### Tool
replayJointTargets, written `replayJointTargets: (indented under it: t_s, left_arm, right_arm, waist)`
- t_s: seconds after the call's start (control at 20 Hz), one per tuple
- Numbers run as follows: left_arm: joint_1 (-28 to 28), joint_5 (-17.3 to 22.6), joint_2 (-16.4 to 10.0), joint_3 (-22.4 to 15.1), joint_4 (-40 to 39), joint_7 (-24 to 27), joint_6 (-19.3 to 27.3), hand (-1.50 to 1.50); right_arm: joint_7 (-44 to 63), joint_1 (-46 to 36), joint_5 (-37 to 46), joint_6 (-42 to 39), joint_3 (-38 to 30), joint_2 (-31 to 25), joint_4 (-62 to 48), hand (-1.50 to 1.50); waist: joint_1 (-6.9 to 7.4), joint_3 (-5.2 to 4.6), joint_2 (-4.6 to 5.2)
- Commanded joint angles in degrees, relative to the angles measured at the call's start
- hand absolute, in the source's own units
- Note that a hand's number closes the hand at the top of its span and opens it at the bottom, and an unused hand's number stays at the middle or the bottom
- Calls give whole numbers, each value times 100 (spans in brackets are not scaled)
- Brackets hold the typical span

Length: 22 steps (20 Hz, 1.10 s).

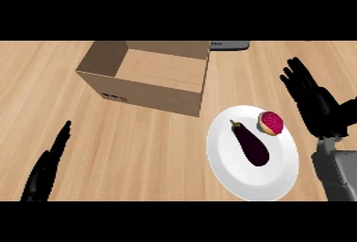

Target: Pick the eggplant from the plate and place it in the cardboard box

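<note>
No text, number or brand can be read. The only sign is a small dark printed mark (115, 96) on the near wall of the cardboard box (164, 97), toward its left corner; perhaps handling symbols, but too small to tell.

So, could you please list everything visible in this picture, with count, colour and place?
cardboard box: one, brown, open top, upper left of centre
plate: one, white, lower right
eggplant: one, dark purple, lying on the plate
round food item: one, pink-red with a tan edge, on the plate beside the eggplant
grey object: one, dark grey, top edge, cut off
counter: one, light wood
left hand: one, black, open, lower left
right hand: one, black, open, right of the plate
</note>
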<state>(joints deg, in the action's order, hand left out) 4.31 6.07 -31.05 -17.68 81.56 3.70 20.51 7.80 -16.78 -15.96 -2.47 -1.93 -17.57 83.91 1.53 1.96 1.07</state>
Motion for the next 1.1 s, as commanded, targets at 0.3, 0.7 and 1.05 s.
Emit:
replayJointTargets:
  t_s: [0.3, 0.7, 1.05]
  left_arm:
    - [-446, 77, 158, 107, 251, -198, -20, 0]
    - [-795, 41, 468, 439, 397, -814, -154, 0]
    - [-803, -15, 483, 295, 354, -831, -83, 0]
  right_arm:
    - [-400, -1270, 2207, -471, 1304, -1055, -279, -150]
    - [-2025, -958, 1879, 200, 723, 314, -1601, -150]
    - [-1473, -1594, 3461, -414, 1853, -868, -1850, -150]
  waist:
    - [16, -402, -146]
    - [-136, -195, -104]
    - [-104, -202, -103]
